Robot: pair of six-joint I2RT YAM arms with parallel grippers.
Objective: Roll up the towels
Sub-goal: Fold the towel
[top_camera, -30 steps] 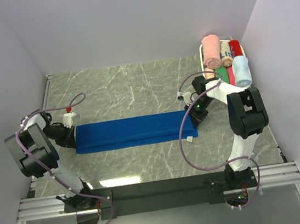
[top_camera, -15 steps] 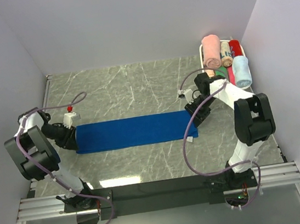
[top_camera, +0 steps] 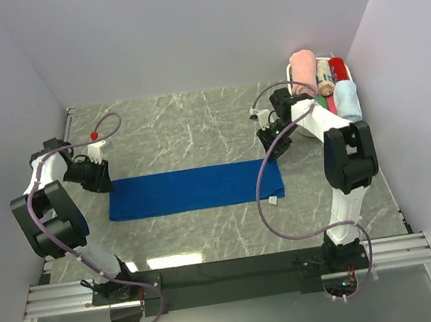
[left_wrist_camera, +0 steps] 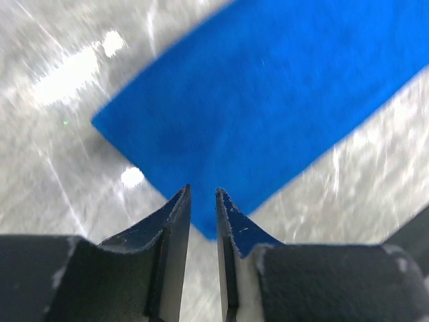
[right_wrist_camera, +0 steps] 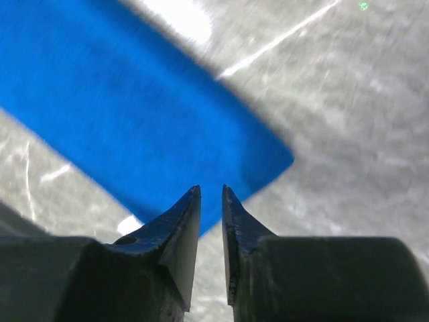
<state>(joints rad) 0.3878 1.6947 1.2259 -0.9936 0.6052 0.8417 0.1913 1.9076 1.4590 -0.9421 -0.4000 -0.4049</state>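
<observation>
A royal blue towel (top_camera: 195, 189) lies flat on the marble table as a long, narrow folded strip. My left gripper (top_camera: 100, 178) hovers just behind the strip's left end, with its jaws slightly open and nothing between them. The left wrist view shows the towel's corner (left_wrist_camera: 268, 100) beyond the left gripper (left_wrist_camera: 202, 192). My right gripper (top_camera: 270, 144) hangs behind the right end, also narrowly open and empty. In the right wrist view the towel's other end (right_wrist_camera: 134, 121) lies beyond the right gripper (right_wrist_camera: 211, 190). A pale blue towel (top_camera: 347, 101) sits rolled in the tray.
A white tray (top_camera: 353, 71) at the back right holds rolled pink (top_camera: 303, 72), red (top_camera: 337, 67) and green (top_camera: 321, 104) towels beside the pale blue one. White walls close in the table on three sides. A black rail runs along the near edge.
Both grippers opened, let go of the royal blue towel's ends and drew back toward the far side. The towel now lies flat.
</observation>
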